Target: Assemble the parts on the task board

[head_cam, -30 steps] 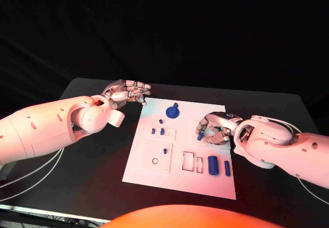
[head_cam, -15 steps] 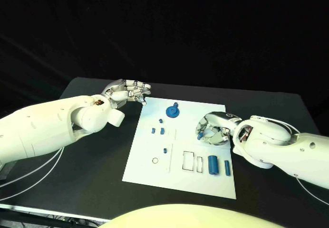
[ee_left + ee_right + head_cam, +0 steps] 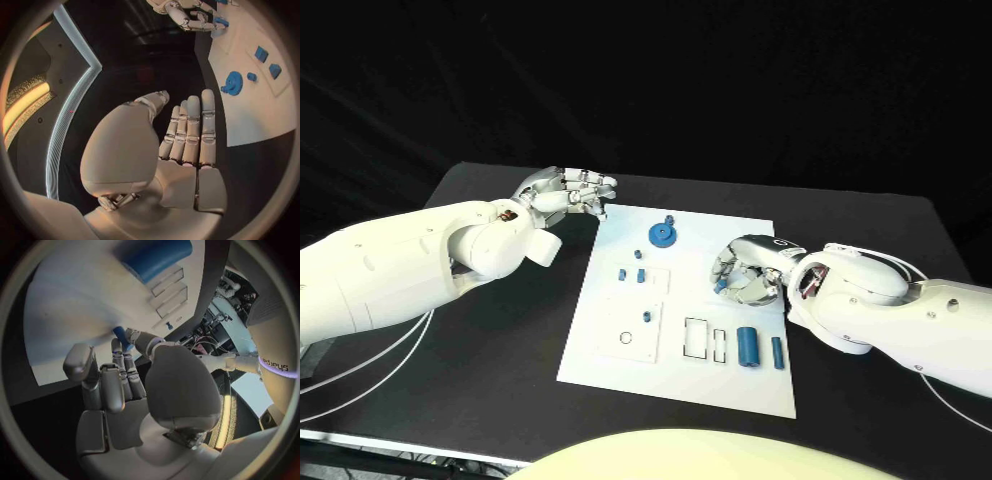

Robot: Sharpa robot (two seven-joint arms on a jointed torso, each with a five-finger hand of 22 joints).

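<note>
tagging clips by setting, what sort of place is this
Likely a robotics lab or demo bench: a black table against dark backdrop, a white task board with small blue parts, and the right robot hand pinching one.

Partial grey lettering — roughly "edieys", mirrored or inverted — on a white panel at the right wrist view's rim

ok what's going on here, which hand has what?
The right hand is over the white task board, pinching a small blue part in its fingertips. The left hand hovers off the board's far left corner, fingers curled, holding nothing. Loose on the board lie a blue gear at the far end and two blue cylinders near the slots.
</note>
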